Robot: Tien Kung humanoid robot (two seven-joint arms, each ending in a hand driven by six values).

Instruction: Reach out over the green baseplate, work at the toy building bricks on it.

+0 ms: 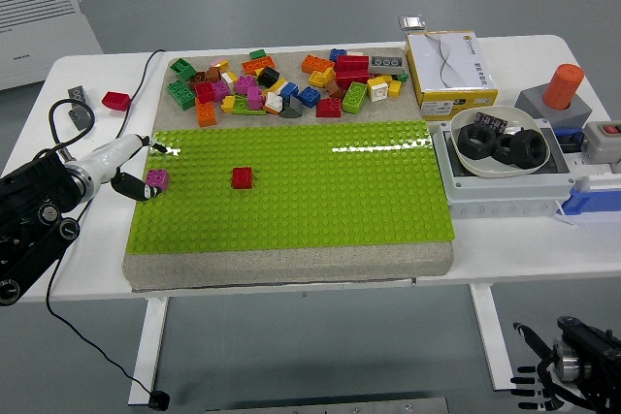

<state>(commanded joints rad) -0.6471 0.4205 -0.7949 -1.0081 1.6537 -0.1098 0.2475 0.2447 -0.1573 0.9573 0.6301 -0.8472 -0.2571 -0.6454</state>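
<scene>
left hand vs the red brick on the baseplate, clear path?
No. The left hand sits at the baseplate's left edge with the pink brick in its way; only bare studs lie between that and the red brick.

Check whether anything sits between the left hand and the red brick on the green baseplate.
Yes. A purple brick sits right at the left hand, between it and the red brick. Past the purple brick, the green baseplate is bare up to the red one.
</scene>
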